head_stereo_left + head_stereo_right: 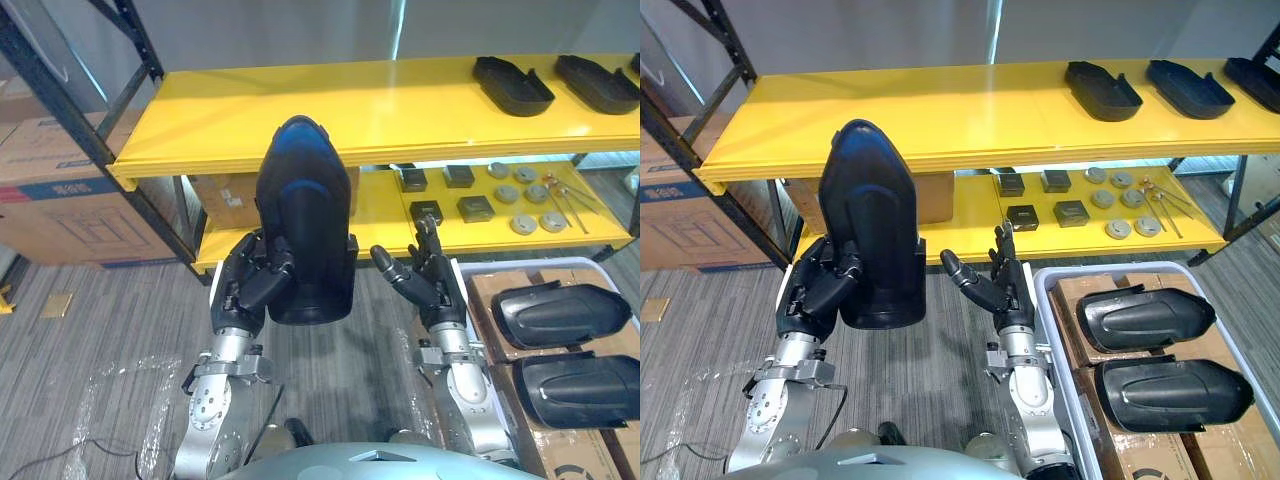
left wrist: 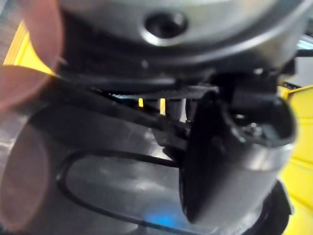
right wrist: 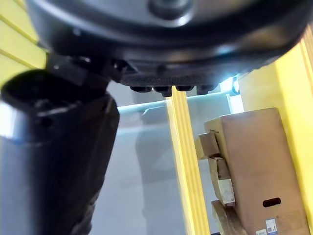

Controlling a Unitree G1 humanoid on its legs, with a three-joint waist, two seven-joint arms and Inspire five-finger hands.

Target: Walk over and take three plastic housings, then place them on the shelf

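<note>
A long black plastic housing (image 1: 305, 220) stands on end in front of the yellow shelf (image 1: 400, 110), and my left hand (image 1: 252, 277) is curled round its lower left side. My right hand (image 1: 425, 275) hovers open just right of it, fingers straight, touching nothing. Two more black housings (image 1: 513, 84) (image 1: 597, 82) lie on the top shelf at the far right; the right eye view shows a third (image 1: 1255, 80) at the edge. Two others (image 1: 558, 315) (image 1: 580, 387) rest in the white bin (image 1: 1052, 300) at my lower right.
The lower yellow shelf level (image 1: 375, 210) carries small dark blocks (image 1: 472, 207) and grey round discs (image 1: 521, 224). Cardboard boxes (image 1: 60, 200) stand on the floor at left behind the dark rack post (image 1: 90, 130). The top shelf's left and middle are bare.
</note>
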